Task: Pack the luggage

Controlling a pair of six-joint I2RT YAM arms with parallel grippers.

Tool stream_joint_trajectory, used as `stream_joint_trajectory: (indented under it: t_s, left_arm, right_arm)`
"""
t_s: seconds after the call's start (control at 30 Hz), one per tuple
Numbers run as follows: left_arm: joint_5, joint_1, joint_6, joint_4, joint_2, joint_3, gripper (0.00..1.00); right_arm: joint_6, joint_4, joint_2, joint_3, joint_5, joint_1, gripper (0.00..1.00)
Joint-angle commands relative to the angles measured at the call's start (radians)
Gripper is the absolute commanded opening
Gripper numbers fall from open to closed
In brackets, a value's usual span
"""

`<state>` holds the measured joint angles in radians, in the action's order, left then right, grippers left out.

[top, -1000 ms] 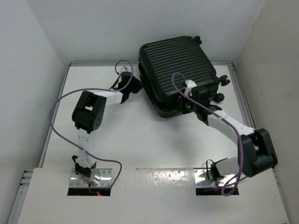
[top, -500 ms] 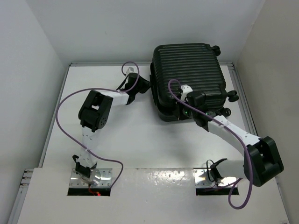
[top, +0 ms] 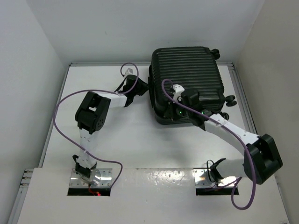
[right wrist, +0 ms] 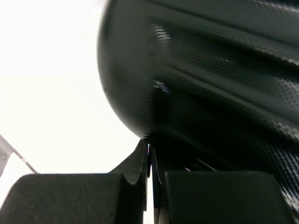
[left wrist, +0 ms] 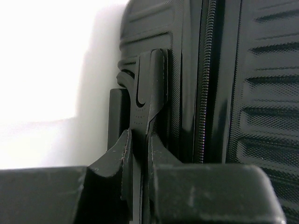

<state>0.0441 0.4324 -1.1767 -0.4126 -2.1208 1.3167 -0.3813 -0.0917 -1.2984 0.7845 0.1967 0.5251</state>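
The luggage (top: 187, 79) lies closed at the counter's (top: 121, 140) far right corner, so packing looks nearly done. The left hand (left wrist: 139, 135), narrow, pinches a tab (left wrist: 148, 79) on its left side. The right hand (right wrist: 149, 149), fingers together on the zip pull, draws it along the near edge. Probably only fastening remains.

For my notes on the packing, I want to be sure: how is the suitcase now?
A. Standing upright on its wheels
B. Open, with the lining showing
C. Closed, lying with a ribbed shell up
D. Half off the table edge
C: in the top view the suitcase lies on the table with both shells together and a ribbed side facing up; no lining shows.
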Motion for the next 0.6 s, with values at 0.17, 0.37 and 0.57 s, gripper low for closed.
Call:
stream_joint_trajectory:
  t_s: [0.17, 0.37, 0.57]
  left_arm:
    - [0.12, 0.066, 0.003, -0.006, 0.056, -0.004, 0.0]
    - [0.054, 0.066, 0.003, 0.015, 0.024, 0.027, 0.0]
    - [0.025, 0.086, 0.012, 0.024, 0.004, 0.062, 0.0]
  right_arm:
    - [-0.074, 0.204, -0.064, 0.186, 0.083, 0.154, 0.0]
    - [-0.032, 0.181, -0.102, 0.254, -0.043, 0.233, 0.0]
    - [0.093, 0.185, -0.125, 0.277, -0.109, 0.292, 0.0]
